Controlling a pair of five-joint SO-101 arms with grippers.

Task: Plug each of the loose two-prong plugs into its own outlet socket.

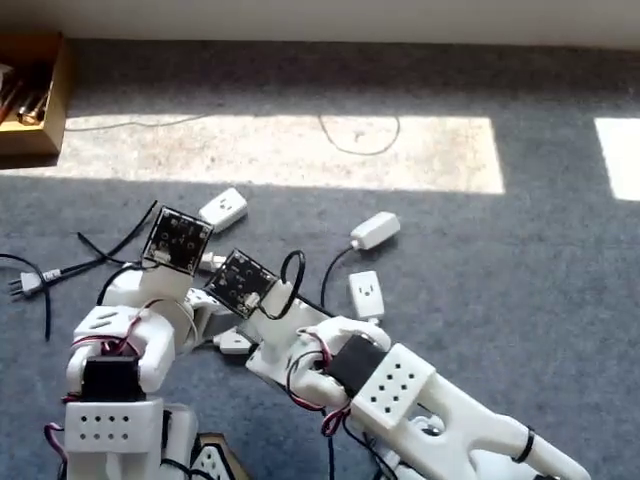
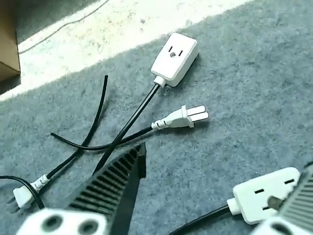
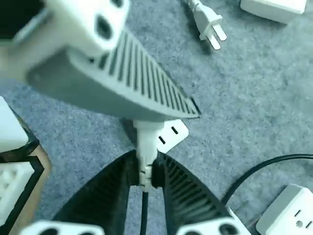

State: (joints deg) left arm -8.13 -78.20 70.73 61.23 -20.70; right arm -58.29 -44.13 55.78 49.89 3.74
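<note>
My right gripper (image 3: pixel 145 159) is shut on a white plug (image 3: pixel 145 142) by its neck. The plug's front end is hidden behind a grey finger (image 3: pixel 122 78) of the left gripper, next to a white outlet socket (image 3: pixel 172 134). My left gripper (image 2: pixel 225 161) stands open over the carpet, its black finger (image 2: pixel 120 183) near another socket (image 2: pixel 266 193). A loose white two-prong plug (image 2: pixel 183 117) lies ahead of it, below a white socket (image 2: pixel 174 56). A second loose plug (image 2: pixel 19 196) lies at the end of a black cord. In the high view both arms meet near a socket (image 1: pixel 232 343).
More sockets lie on the grey carpet (image 1: pixel 224 208) (image 1: pixel 375 230) (image 1: pixel 366 293). Black cords (image 1: pixel 110 250) run to the left, ending in a plug (image 1: pixel 25 285). A wooden box (image 1: pixel 35 95) stands at the far left. A thin cable (image 1: pixel 360 140) crosses the sunlit patch.
</note>
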